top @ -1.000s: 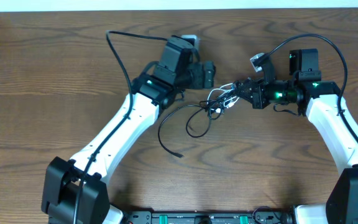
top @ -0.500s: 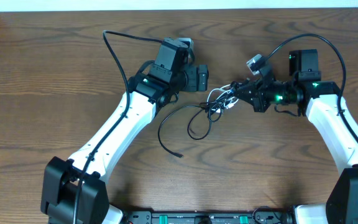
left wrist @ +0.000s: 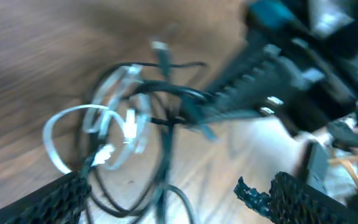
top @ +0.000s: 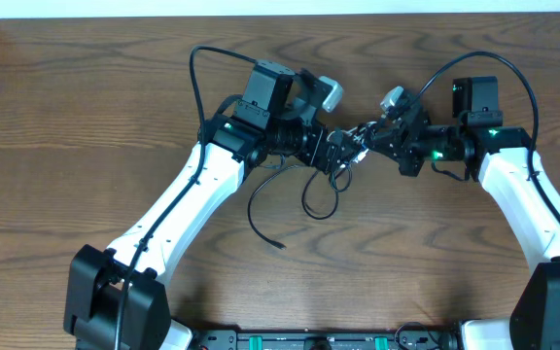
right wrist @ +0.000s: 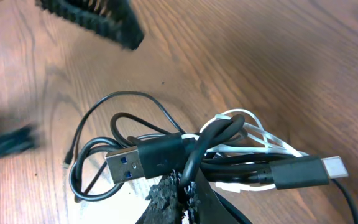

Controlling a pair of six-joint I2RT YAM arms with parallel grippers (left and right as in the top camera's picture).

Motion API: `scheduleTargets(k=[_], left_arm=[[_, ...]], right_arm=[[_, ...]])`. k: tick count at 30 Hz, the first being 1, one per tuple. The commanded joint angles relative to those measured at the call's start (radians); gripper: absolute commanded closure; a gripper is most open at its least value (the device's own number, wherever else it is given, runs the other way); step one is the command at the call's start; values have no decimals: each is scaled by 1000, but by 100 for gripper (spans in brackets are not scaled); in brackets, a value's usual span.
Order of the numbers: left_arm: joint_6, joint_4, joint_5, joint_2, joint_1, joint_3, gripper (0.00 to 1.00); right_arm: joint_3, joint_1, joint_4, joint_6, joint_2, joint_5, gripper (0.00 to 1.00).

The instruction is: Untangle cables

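The cables (top: 321,191) form a tangle of black and white cords between my two grippers at the table's middle back. My right gripper (right wrist: 188,186) is shut on a black cable loop (right wrist: 197,152), and the bundle hangs from it with a USB plug (right wrist: 143,158) and a white cable (right wrist: 253,134). From the left, my left gripper (top: 334,152) is open at the tangle. In the blurred left wrist view its fingers (left wrist: 58,199) stand wide apart with black strands (left wrist: 166,134) and white loops (left wrist: 73,134) between them. My right gripper (top: 367,136) faces it closely.
A loose black cable end (top: 278,242) trails toward the front on the wooden table (top: 86,107). The left arm's own thick wire (top: 197,68) arcs at the back and the right arm's wire (top: 513,73) loops over its wrist.
My left gripper has swung right and turned, from beside the tangle to open around it. The right gripper holds the bundle and has stayed in place.
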Motion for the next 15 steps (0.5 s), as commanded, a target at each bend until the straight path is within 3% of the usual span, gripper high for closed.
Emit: scheduleTargets(k=[1,8,12,15], left_arm=[[99,-10,140,0,3,19,10],[174,-6,312,0,7,19,13],[177,-2,313,0,7,19,12],[176,3,206,0,6,19,13]], right_arm=[[0,-26,28,44,-18,-11,99],[0,-41,41,113,-18,-13,99],[0,-40,43,127,-18,-104,99],[0,-40,43,127,-18,-190,99]])
